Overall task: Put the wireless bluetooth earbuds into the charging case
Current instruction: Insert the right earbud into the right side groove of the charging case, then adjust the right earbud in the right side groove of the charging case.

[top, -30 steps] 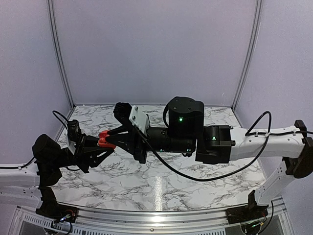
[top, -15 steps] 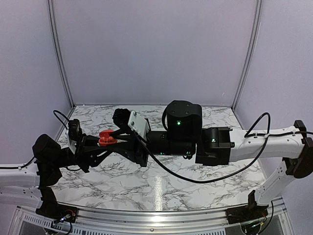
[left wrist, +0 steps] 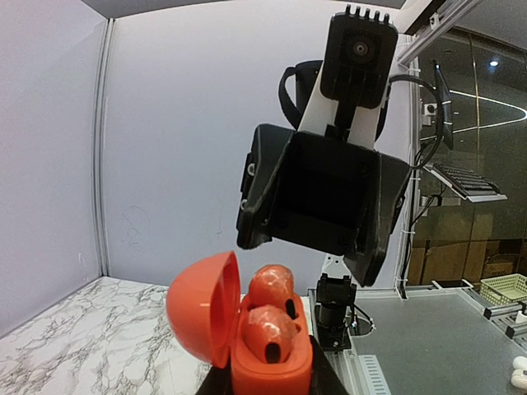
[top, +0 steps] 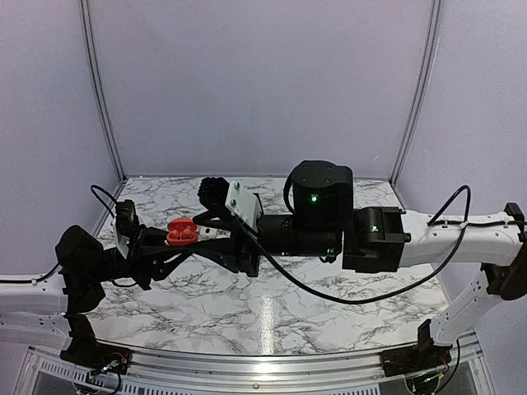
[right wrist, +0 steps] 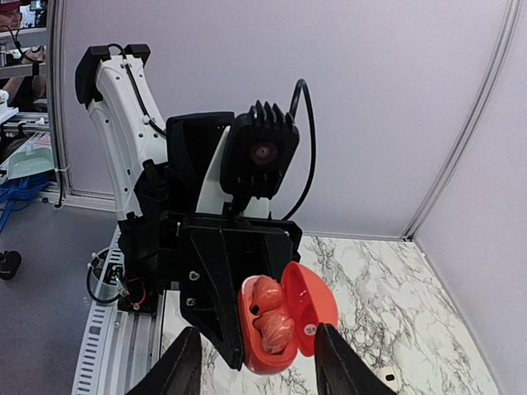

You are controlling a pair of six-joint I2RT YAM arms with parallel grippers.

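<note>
My left gripper (top: pixel 176 243) is shut on the base of a red charging case (top: pixel 182 233) and holds it above the table. In the left wrist view the case (left wrist: pixel 272 366) has its lid (left wrist: pixel 200 306) swung open to the left, and two red earbuds (left wrist: pixel 270 288) (left wrist: pixel 266 327) sit in its wells. The right wrist view shows the same case (right wrist: pixel 274 350) and both earbuds (right wrist: pixel 265 294) (right wrist: pixel 277 327). My right gripper (right wrist: pixel 257 366) is open and empty; it faces the case with a small gap. In the top view the right gripper (top: pixel 212 234) is just right of the case.
The marble table (top: pixel 272 304) lies below both arms, with purple walls around it. A small white object (right wrist: pixel 385 378) lies on the table below the case in the right wrist view. The left arm's body (right wrist: pixel 222 271) stands right behind the case.
My right arm has drawn back to the right, away from the case, after being close against it. The left gripper keeps the case in about the same place.
</note>
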